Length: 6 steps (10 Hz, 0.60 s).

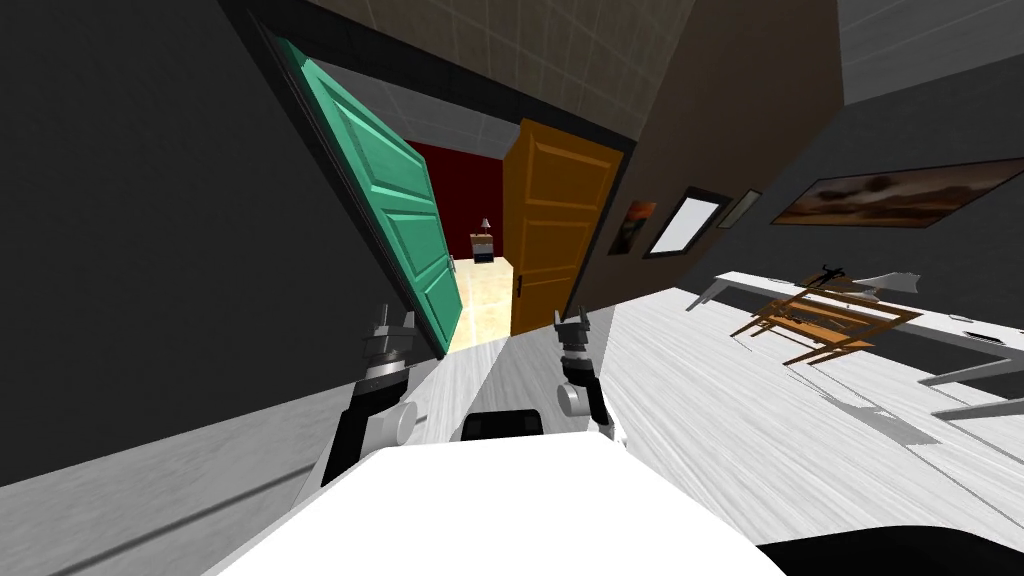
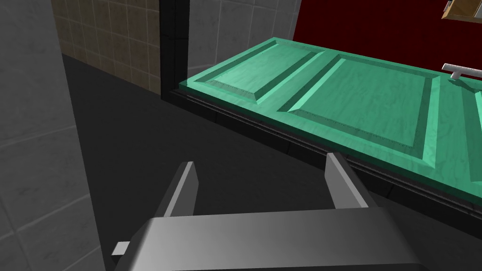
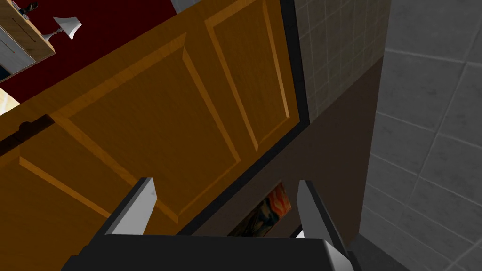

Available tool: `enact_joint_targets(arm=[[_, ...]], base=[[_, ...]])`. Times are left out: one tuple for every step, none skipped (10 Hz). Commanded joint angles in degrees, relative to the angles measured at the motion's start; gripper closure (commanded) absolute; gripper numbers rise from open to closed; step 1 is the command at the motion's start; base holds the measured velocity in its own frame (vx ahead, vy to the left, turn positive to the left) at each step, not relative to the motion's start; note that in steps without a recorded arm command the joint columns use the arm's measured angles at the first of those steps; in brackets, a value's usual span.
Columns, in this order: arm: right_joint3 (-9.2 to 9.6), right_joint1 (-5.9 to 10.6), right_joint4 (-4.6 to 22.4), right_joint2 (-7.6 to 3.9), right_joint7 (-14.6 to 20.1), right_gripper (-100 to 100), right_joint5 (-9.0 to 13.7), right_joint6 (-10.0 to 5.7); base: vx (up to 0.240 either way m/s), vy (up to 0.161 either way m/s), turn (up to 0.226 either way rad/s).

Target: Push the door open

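A double doorway lies ahead with both leaves swung away from me. The green panelled door (image 1: 400,210) hangs on the left, the orange panelled door (image 1: 555,220) on the right. My left gripper (image 1: 392,325) is low in front of the green door's dark frame, apart from it. In the left wrist view my left gripper (image 2: 260,160) is open and empty, facing the green door (image 2: 357,103) and its white handle (image 2: 463,71). My right gripper (image 1: 572,322) (image 3: 226,181) is open and empty before the orange door (image 3: 141,127), which has a dark handle (image 3: 28,129).
Through the gap I see a pale yellow floor (image 1: 485,300), a dark red wall and a small cabinet with a lamp (image 1: 483,243). To the right stand a white table (image 1: 950,325) and a wooden chair (image 1: 825,318). Framed pictures (image 1: 685,222) hang on the right wall.
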<state>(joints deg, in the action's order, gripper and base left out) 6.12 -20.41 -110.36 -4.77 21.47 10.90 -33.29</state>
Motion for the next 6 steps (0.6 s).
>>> enact_joint_targets(arm=[[0.18,0.95,2.16,-0.38,1.20,-100,1.32,-0.60],[0.47,1.35,3.35,-0.48,1.79,-100,2.02,-1.03],[0.77,1.76,4.56,-0.58,2.39,-100,2.73,-1.47],[1.07,2.18,5.83,-0.63,3.03,-100,3.49,-1.92],[1.38,2.60,7.09,-0.69,3.66,-100,4.24,-2.38],[1.69,3.03,8.36,-0.75,4.29,-100,4.99,-2.84]], base=[[0.094,-0.052,0.100],[0.096,-0.056,0.118],[0.094,-0.053,0.123],[0.086,-0.061,0.123],[0.079,-0.063,0.115],[0.093,-0.059,0.116]])
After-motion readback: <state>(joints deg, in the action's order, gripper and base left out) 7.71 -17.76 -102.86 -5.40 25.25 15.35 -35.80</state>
